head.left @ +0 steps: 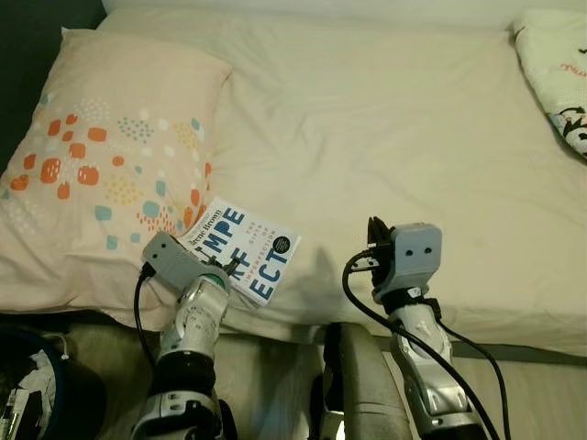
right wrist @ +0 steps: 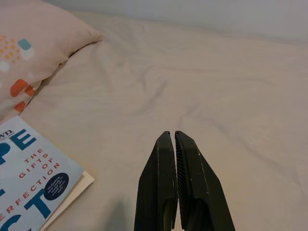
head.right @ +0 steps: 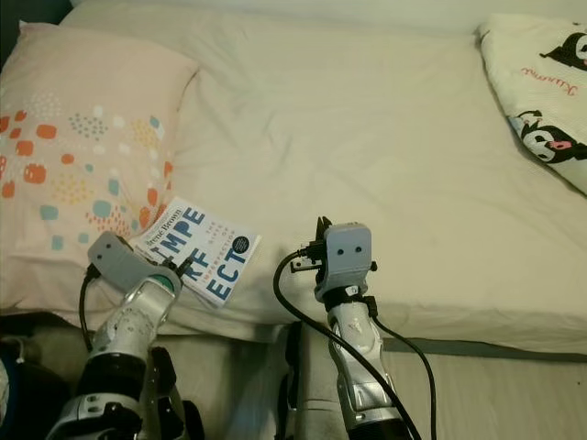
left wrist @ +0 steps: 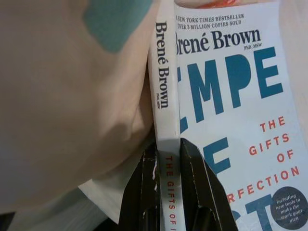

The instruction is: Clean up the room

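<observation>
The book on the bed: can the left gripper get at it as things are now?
Probably yes. The left gripper already has its fingers on either side of the spine of the book, at the edge of the bed beside the pillow.

head eyes: down on bed (head.left: 385,137) | wrists: close, share book (left wrist: 226,96)

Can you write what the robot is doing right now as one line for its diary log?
left gripper: shut on book spine | book: on bed beside pillow | right gripper: shut, empty, over bed
</observation>
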Available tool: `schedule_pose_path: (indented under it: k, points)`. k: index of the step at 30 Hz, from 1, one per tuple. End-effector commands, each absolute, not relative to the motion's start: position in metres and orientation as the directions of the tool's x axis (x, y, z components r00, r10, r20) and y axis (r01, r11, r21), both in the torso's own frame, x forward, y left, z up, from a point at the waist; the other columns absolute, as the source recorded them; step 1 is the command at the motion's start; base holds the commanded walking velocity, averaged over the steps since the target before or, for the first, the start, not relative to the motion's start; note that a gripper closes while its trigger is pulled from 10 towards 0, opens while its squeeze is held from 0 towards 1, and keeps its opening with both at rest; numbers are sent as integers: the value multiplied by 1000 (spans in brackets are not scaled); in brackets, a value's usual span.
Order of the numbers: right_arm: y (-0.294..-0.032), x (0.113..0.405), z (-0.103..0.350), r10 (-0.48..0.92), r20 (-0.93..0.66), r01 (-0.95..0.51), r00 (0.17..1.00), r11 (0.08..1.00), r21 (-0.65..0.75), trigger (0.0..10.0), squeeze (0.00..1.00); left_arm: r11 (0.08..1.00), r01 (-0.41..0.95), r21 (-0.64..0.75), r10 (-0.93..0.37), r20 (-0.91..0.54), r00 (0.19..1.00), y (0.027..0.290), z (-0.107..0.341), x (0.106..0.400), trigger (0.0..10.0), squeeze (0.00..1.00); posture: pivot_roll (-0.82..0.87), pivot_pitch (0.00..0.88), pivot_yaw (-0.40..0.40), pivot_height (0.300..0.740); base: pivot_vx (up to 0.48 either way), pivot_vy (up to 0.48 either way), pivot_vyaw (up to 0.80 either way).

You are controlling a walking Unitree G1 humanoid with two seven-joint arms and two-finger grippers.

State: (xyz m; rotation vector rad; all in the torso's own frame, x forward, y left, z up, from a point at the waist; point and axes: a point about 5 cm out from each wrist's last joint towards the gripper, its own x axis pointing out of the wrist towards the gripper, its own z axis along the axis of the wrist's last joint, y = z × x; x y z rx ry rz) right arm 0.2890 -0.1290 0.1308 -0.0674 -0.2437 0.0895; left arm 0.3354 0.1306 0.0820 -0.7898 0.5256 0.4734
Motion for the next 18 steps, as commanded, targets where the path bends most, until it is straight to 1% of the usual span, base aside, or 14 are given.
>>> schedule_pose_path:
  k: [1,2,5,7,9,11,12,13,18]
  points:
    - [-130,287,127,89,218,-75,972,994,-74,10000,0,626,-535,-568,97,-623,776,86,93,342,10000,114,-145,241,24,592,0,0,0]
    - [-130,288,127,90,218,-75,972,994,-74,10000,0,640,-516,-569,81,-618,782,85,92,339,10000,1000,-142,238,23,592,0,0,0]
    - [-129,289,127,91,219,-76,971,994,-74,10000,0,648,-488,-584,45,-610,791,81,92,334,10000,1000,-141,233,23,592,0,0,0]
    - [-129,289,127,91,219,-76,971,994,-74,10000,0,648,-488,-584,45,-610,791,81,92,334,10000,1000,-141,233,23,592,0,0,0]
    - [-129,290,129,92,222,-77,971,994,-73,10000,0,653,-454,-607,-13,-608,794,76,93,329,10000,1000,-140,232,23,592,0,0,0]
    - [-129,291,128,92,223,-77,970,994,-73,10000,0,634,-412,-654,-77,-584,808,79,98,322,10000,1000,-129,225,26,592,0,0,0]
    - [-129,291,128,92,223,-77,970,994,-73,10000,0,634,-412,-654,-77,-584,808,79,98,322,10000,1000,-129,225,26,592,0,0,0]
    - [-129,291,128,92,224,-77,970,994,-73,10000,0,621,-381,-685,-121,-564,817,83,103,318,10000,0,-129,224,27,592,0,0,0]
    - [-129,291,128,91,224,-76,970,994,-73,10000,0,629,-330,-704,-173,-540,824,89,108,312,10000,0,-122,220,28,592,0,0,0]
